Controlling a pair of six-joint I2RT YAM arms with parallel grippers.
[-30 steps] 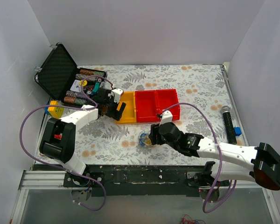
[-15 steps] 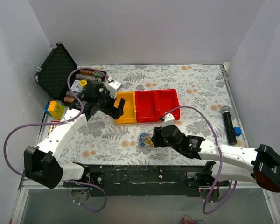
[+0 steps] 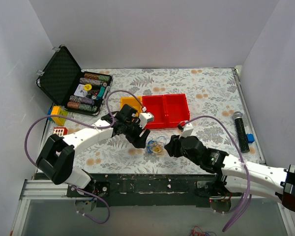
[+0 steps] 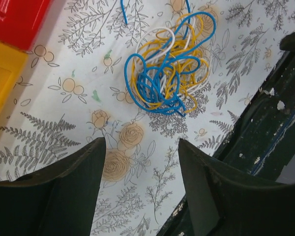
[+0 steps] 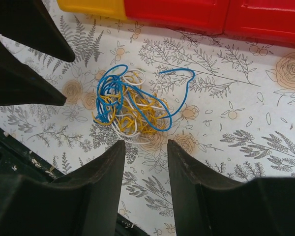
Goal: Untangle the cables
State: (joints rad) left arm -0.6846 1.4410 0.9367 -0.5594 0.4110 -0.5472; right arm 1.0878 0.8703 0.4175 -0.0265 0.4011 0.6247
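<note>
The cables [image 3: 156, 146] lie as one small tangle of blue, yellow and white wires on the floral table cloth near the front edge. My left gripper [image 3: 140, 140] is open and empty just left of the tangle. In the left wrist view the cables [image 4: 167, 73] lie ahead of the left gripper [image 4: 141, 142], apart from it. My right gripper [image 3: 171, 146] is open and empty just right of the tangle. In the right wrist view the cables [image 5: 132, 110] lie just beyond the right gripper [image 5: 145, 143], and the left gripper's dark fingers [image 5: 24, 29] show at top left.
Two red bins [image 3: 164, 110] and a yellow bin [image 3: 129, 104] stand behind the tangle. An open black case of poker chips [image 3: 64, 73] is at far left, toy blocks [image 3: 56, 115] beside it. A microphone [image 3: 241, 130] lies at right. The dark front rail [image 3: 152, 182] is close.
My left arm has swung from the yellow bin and case forward and right to the tangle. My right gripper has drawn back a little to the right of the tangle.
</note>
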